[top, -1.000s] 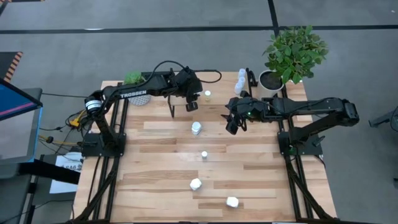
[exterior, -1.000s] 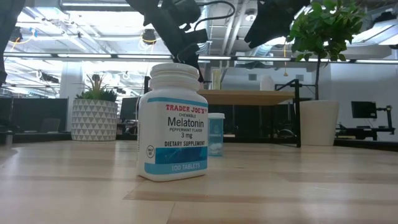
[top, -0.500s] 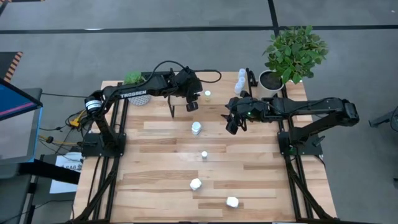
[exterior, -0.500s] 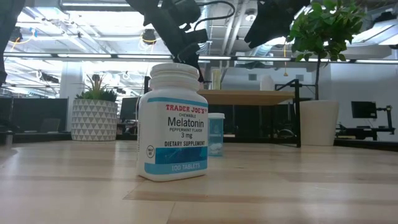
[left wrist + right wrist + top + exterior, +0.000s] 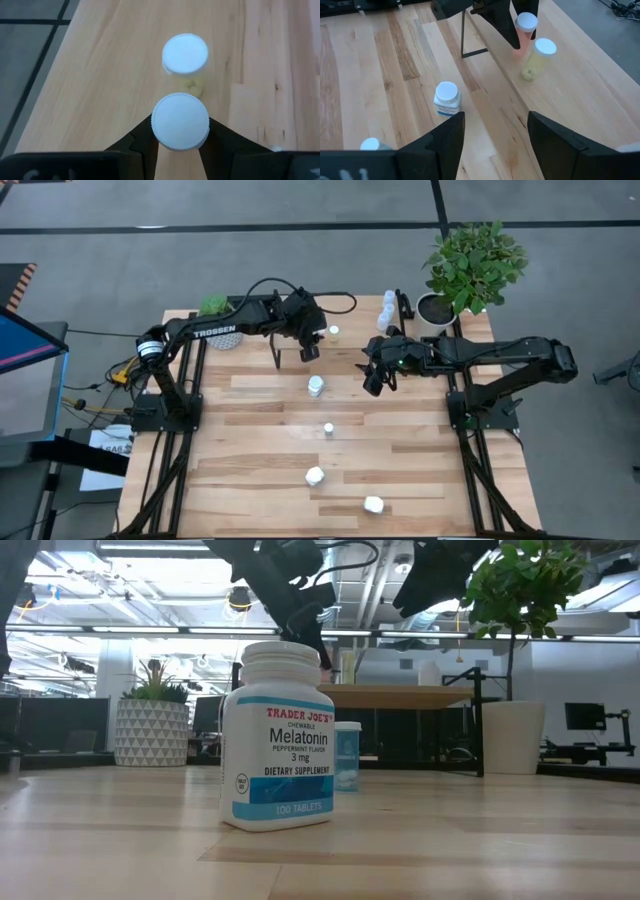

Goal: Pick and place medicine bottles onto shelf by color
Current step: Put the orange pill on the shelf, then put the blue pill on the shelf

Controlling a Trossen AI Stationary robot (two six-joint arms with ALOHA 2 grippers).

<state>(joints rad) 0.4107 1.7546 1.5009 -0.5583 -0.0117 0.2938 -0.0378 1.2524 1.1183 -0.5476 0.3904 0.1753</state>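
The shelf [image 5: 355,320] stands at the table's far side. On it stands a yellow bottle with a white cap [image 5: 334,333] [image 5: 185,55]. Just to its left, over the shelf, my left gripper [image 5: 310,352] [image 5: 180,131] is shut on a small bottle with a white cap and an orange-pink body [image 5: 525,30]. Several white bottles [image 5: 388,305] stand at the shelf's right end. My right gripper [image 5: 373,385] [image 5: 495,125] hovers open in front of the shelf, with nothing between its fingers. My left gripper pinches the small orange-pink bottle between its two fingers, on the body just under the white cap [image 5: 180,122], which hides the place of contact in the wrist view. The fingers [image 5: 506,27] slant down from the table's left. The bottle is upright beside the yellow one; whether its base touches the shelf, I cannot tell.
On the tabletop in front of the shelf stand a white bottle with a blue label [image 5: 316,386] [image 5: 446,98] and a small bottle [image 5: 328,429]. Two white bottles [image 5: 314,476] [image 5: 374,504] are nearer the front edge. Potted plants [image 5: 470,265] [image 5: 214,306] stand at the far corners.
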